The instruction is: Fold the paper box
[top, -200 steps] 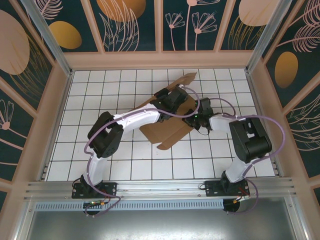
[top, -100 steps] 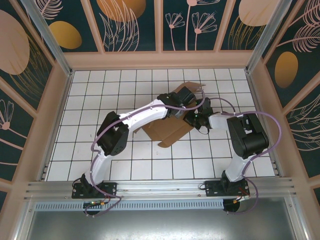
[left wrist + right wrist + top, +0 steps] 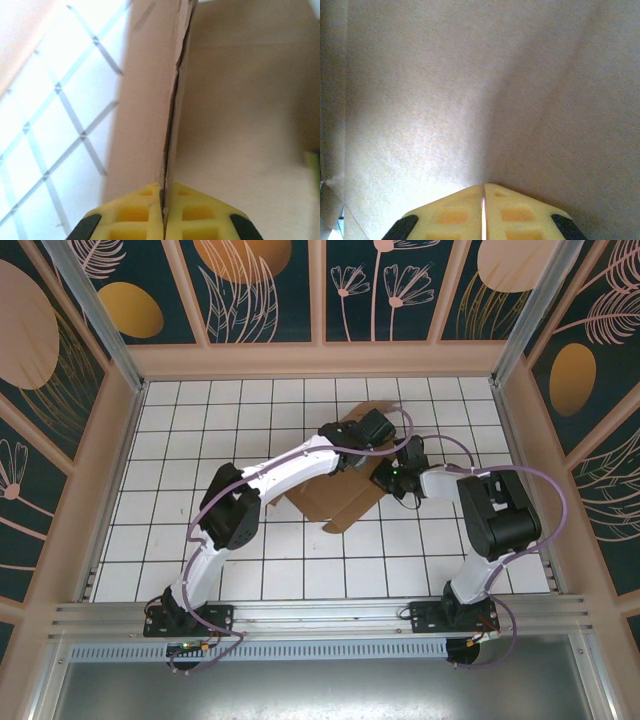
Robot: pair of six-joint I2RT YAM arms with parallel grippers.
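The left pincer is pressed together on a thin upright edge of the paper box. In the left wrist view its two yellow fingers meet with the card caught in the seam between them. From that seam the raised flap runs straight away from the fingertips, standing on edge. To one side of the flap, beyond the pincer, lies a broad flat brown panel. To the other side is the white tiled table with its dark grid lines.

The right pincer has its yellow fingers closed against each other, with only a hairline between them. Brown cardboard lies close ahead of its tips and all around them, and a soft crease rises from where the fingers meet. I cannot tell whether a layer of card is caught between these fingers.

In the top view the two pincers sit near each other over the far part of the box, the left one just beyond the right one. The box spreads from beneath them back towards the arm bases, its near flaps lying flat on the table and splitting into a notch at the nearest edge
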